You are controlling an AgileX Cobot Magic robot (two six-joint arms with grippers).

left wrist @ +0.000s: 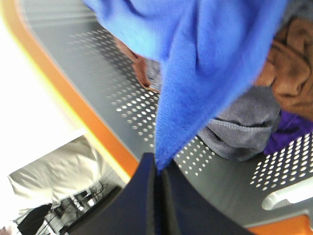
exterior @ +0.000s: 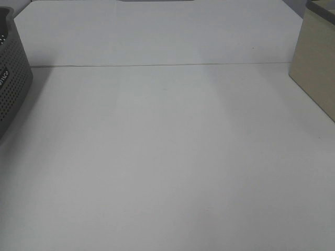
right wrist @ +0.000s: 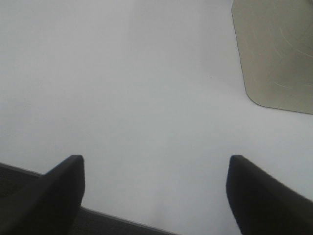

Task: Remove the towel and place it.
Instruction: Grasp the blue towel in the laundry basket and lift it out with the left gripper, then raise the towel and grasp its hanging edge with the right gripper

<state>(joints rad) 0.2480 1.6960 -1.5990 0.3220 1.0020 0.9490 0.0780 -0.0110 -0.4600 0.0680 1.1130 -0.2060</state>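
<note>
In the left wrist view my left gripper (left wrist: 158,169) is shut on a corner of the royal-blue plush towel (left wrist: 205,68), which hangs stretched above the inside of a grey perforated basket (left wrist: 98,88) with an orange rim. In the right wrist view my right gripper (right wrist: 155,169) is open and empty above the bare white table (right wrist: 146,88). Neither gripper nor the towel shows in the exterior high view.
The basket holds a brown cloth (left wrist: 293,73), a grey cloth (left wrist: 244,127) and a purple cloth (left wrist: 288,132). In the exterior high view the grey perforated basket (exterior: 10,78) stands at the left edge and a beige box (exterior: 316,68) at the right edge. The beige box (right wrist: 276,54) also shows in the right wrist view.
</note>
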